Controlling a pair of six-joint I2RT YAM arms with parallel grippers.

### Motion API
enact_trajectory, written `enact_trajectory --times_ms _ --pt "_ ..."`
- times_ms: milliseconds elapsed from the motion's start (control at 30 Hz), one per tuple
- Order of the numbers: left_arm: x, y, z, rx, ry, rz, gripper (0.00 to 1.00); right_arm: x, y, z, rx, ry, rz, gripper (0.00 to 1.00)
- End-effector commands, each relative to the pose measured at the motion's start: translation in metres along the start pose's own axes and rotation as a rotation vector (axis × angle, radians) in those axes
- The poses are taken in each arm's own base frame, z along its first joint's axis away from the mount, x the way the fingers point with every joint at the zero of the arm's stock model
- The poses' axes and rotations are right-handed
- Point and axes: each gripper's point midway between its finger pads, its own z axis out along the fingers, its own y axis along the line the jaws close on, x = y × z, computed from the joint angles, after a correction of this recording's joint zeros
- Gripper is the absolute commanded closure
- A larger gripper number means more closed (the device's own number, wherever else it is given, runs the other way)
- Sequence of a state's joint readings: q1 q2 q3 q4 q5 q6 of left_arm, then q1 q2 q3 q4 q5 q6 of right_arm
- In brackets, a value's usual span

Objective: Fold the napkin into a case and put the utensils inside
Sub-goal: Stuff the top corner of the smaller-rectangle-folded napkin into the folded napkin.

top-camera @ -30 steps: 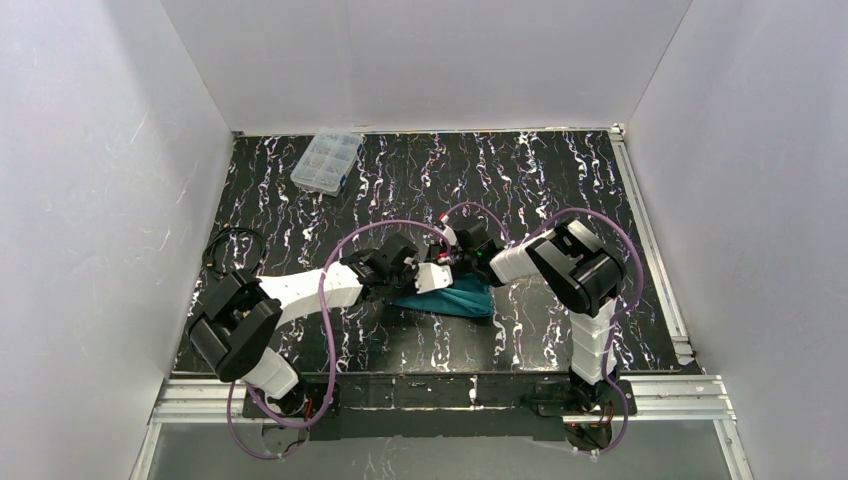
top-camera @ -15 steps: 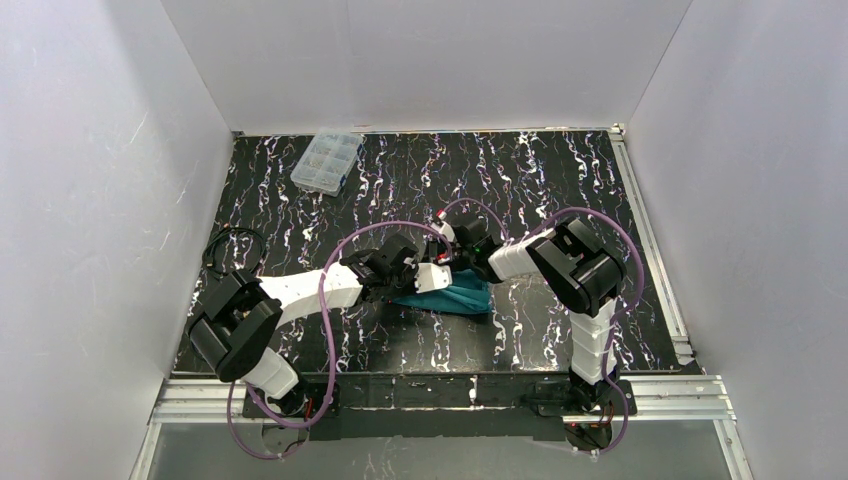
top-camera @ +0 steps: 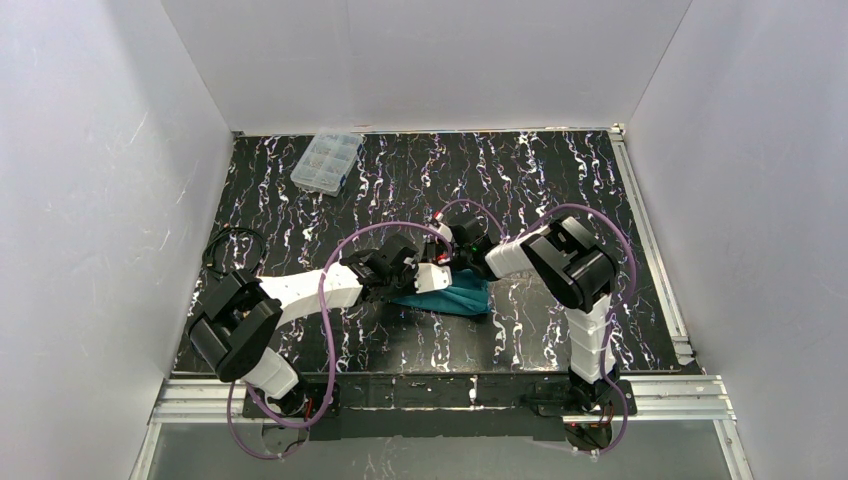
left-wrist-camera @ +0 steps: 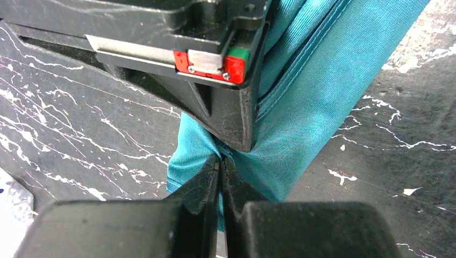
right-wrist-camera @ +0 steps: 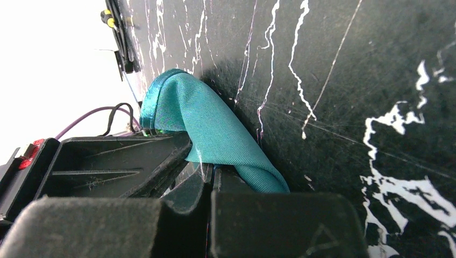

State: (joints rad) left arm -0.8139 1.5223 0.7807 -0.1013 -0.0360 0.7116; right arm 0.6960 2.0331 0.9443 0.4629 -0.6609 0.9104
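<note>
The teal-green napkin (top-camera: 463, 297) lies bunched on the black marbled table, just in front of the two wrists, which meet over its far edge. My left gripper (top-camera: 436, 277) is shut on a fold of the napkin (left-wrist-camera: 322, 91), its fingertips (left-wrist-camera: 211, 171) pinching the cloth. My right gripper (top-camera: 452, 262) is shut on the napkin (right-wrist-camera: 209, 118) right beside it. The right gripper's black body (left-wrist-camera: 215, 80) fills the top of the left wrist view. In the right wrist view my right gripper (right-wrist-camera: 211, 171) holds the cloth's lower edge. The case and the utensils are out of view.
A clear plastic compartment box (top-camera: 327, 161) sits at the far left of the table. A black cable loop (top-camera: 232, 250) lies near the left wall. White walls enclose three sides, and an aluminium rail (top-camera: 655, 260) runs along the right edge.
The right wrist has barely moved, still beside the left gripper. The cloth has drawn in slightly. Both grips have held.
</note>
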Motion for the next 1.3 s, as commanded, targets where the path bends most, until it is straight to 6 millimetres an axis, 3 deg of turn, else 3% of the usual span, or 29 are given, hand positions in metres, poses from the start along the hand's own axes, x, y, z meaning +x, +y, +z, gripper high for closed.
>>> enact_trajectory --times_ms 0,300,533,733,1100,1267 --pt "-0.014 0.008 -0.007 -0.013 -0.036 0.01 1.0 0.006 -0.026 0.005 0.066 -0.004 0.009 0.99" --pt "-0.019 0.02 -0.016 -0.037 -0.026 -0.094 1.0 0.017 -0.043 0.008 0.087 0.024 0.034 0.99" --pt "-0.008 0.004 -0.016 0.031 0.001 -0.125 1.0 0.022 -0.048 0.007 0.089 0.025 0.052 0.99" --pt "0.005 -0.001 -0.008 0.015 0.006 -0.05 1.0 0.021 -0.041 0.005 0.078 0.021 0.051 0.99" --pt "0.003 -0.004 0.0 0.003 -0.031 0.079 1.0 0.008 -0.016 0.005 0.025 0.03 0.044 0.99" --pt "-0.002 0.004 -0.001 -0.033 -0.041 0.08 1.0 0.009 -0.017 0.004 0.051 0.05 0.038 0.99"
